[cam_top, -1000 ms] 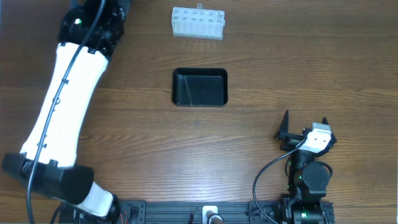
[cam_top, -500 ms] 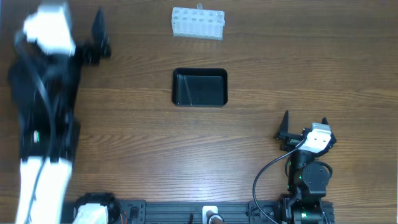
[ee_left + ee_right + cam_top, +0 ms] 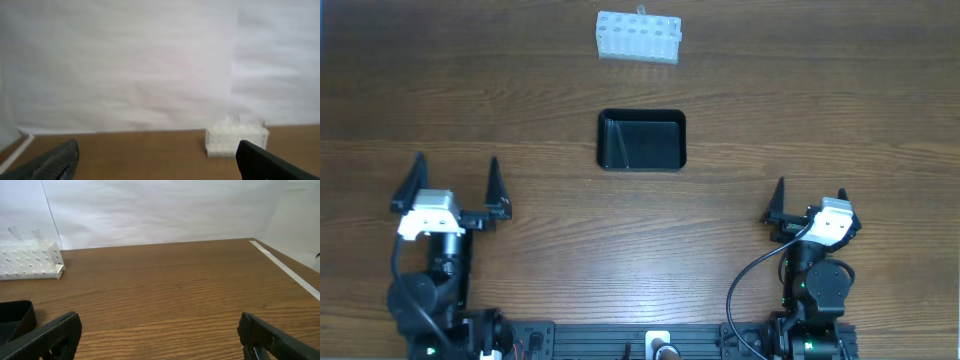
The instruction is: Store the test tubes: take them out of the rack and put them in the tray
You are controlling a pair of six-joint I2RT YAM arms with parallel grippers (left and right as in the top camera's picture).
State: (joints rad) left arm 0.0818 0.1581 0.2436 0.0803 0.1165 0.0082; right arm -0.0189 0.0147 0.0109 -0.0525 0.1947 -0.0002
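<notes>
Wooden table point(image 3: 820, 100) bears white rack point(image 3: 637, 38) with clear tubes point(image 3: 642, 11), black tray point(image 3: 642, 113); left claw point(image 3: 456, 165), right claw point(image 3: 811, 190) spread.

Light bright, even, diffuse from above. The desk point(image 3: 550, 250) nearly shadowless. Pale streaks of glare inside black tray point(image 3: 642, 113). White rack point(image 3: 235, 142) washes out against backdrop point(image 3: 125, 65) in left wrist view.
</notes>
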